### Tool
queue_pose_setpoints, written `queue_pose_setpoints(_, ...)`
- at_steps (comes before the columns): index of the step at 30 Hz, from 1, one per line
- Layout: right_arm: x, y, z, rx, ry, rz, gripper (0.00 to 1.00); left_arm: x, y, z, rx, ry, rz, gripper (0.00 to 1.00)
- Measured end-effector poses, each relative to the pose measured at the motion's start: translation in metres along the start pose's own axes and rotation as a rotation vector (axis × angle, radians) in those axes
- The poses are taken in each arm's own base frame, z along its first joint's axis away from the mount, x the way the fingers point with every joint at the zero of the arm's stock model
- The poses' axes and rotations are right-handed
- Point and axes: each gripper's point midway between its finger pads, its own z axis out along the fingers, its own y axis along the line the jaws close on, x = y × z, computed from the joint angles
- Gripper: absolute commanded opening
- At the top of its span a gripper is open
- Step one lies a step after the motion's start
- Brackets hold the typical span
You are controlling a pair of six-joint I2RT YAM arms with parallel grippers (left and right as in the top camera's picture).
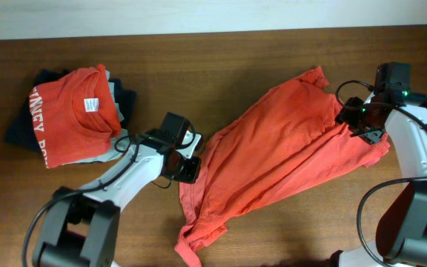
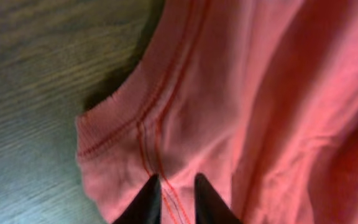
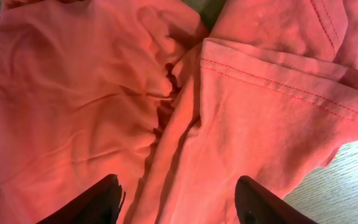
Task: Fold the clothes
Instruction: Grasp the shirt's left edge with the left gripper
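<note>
The shirt [image 1: 273, 152] sprawls crumpled across the table's middle and right. Soft, light and limp, it is best taken at hems or corners. The left gripper [image 2: 178, 186] pinches its left hem; the right gripper [image 3: 178, 196] gapes above its right end.

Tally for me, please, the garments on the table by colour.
Orange-red: 2, the spread T-shirt and the folded T-shirt
Pale grey garment: 1
Navy garment: 1
Total: 4 visible; the pile may hide more.
</note>
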Motion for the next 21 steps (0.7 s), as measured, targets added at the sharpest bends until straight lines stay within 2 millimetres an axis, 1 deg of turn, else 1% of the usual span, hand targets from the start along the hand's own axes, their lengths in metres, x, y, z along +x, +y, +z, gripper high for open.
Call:
queue_pose_setpoints(5, 0.000, 0.000, 0.000, 0.000, 0.000, 0.000, 0.64, 0.002, 0.005, 0.015, -0.007, 0.028, 0.042, 0.14)
queue_pose_setpoints(7, 0.000, 0.000, 0.000, 0.000, 0.000, 0.000, 0.64, -0.002, 0.006, 0.017, -0.007, 0.014, 0.055, 0.14)
queue_pose_setpoints(9, 0.000, 0.000, 0.000, 0.000, 0.000, 0.000, 0.64, -0.013, 0.008, 0.019, -0.010, -0.023, 0.066, 0.14)
queue_pose_setpoints(11, 0.000, 0.000, 0.000, 0.000, 0.000, 0.001, 0.64, -0.033, 0.010, 0.022, -0.015, -0.086, 0.070, 0.14)
queue_pose_setpoints(14, 0.000, 0.000, 0.000, 0.000, 0.001, 0.001, 0.64, -0.077, 0.025, 0.023, -0.027, -0.201, 0.040, 0.14)
queue_pose_setpoints(17, 0.001, -0.001, 0.000, 0.001, 0.003, 0.001, 0.64, -0.122, 0.055, 0.020, -0.055, -0.293, -0.025, 0.14)
queue_pose_setpoints(21, 0.003, -0.002, 0.000, 0.006, 0.014, 0.002, 0.66, -0.172, 0.098, 0.014, -0.085, -0.360, -0.104, 0.14)
